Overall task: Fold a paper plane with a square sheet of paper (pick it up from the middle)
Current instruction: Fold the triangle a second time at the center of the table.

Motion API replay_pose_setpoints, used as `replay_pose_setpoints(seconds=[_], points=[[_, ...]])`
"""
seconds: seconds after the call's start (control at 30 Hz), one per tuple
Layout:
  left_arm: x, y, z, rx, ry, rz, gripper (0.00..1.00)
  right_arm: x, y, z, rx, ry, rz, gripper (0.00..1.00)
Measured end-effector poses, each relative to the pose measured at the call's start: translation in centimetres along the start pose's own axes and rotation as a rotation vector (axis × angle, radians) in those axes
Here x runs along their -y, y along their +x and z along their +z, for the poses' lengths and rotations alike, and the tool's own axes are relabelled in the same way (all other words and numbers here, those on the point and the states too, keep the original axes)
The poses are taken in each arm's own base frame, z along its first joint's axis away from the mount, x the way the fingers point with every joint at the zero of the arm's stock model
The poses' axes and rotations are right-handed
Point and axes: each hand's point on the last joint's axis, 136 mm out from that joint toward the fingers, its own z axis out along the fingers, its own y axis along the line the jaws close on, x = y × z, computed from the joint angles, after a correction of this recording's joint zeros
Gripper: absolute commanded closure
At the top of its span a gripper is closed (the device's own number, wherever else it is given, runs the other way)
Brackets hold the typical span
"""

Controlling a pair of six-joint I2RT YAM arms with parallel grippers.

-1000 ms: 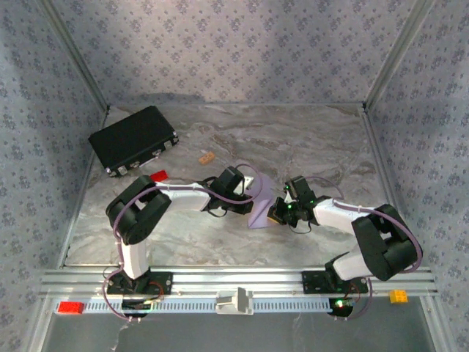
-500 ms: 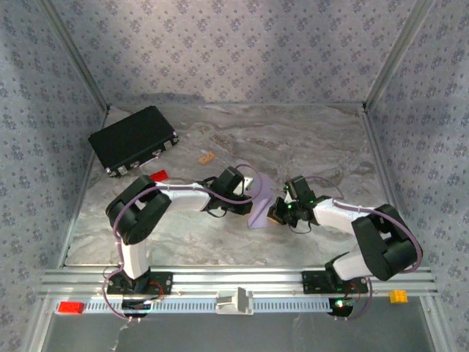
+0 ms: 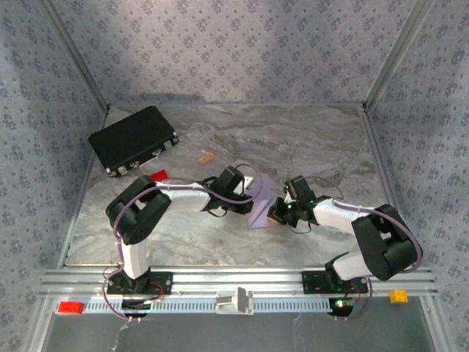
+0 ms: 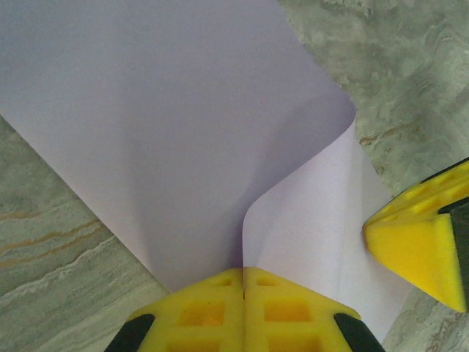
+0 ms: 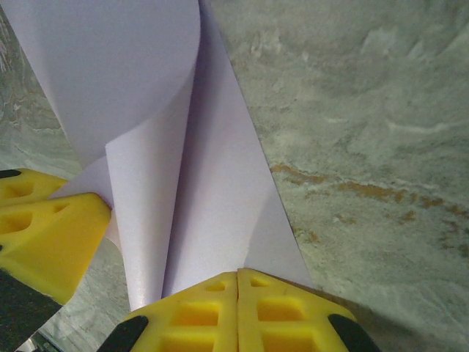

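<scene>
The left gripper (image 4: 243, 273) is clamping fully shut on an edge of the square sheet of paper (image 4: 168, 110). The right gripper (image 5: 237, 277) is likewise pinching shut on another edge, with one of its yellow fingers showing at 4 o'clock in the left wrist view. The sheet is curling up into a loose bend between the two grippers, sitting near the middle of the table (image 3: 308, 139). The black case (image 3: 133, 139) is lying well apart at 10 o'clock, with a small red block (image 3: 158, 175) just beside it and a tan block (image 3: 207, 157) nearer the sheet.

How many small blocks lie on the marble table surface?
2: a red block beside the black case, and a tan block right of it. More may be hidden.
</scene>
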Motion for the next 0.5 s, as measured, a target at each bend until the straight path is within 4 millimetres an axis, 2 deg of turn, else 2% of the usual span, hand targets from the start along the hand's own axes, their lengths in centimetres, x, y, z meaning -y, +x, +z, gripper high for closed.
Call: replay_pose_setpoints(seconds=[0.5], points=[[-0.23, 0.19, 0.18, -0.006, -0.007, -0.003, 1.0, 0.01, 0.01, 0.0, 0.0, 0.0, 0.001, 0.93]])
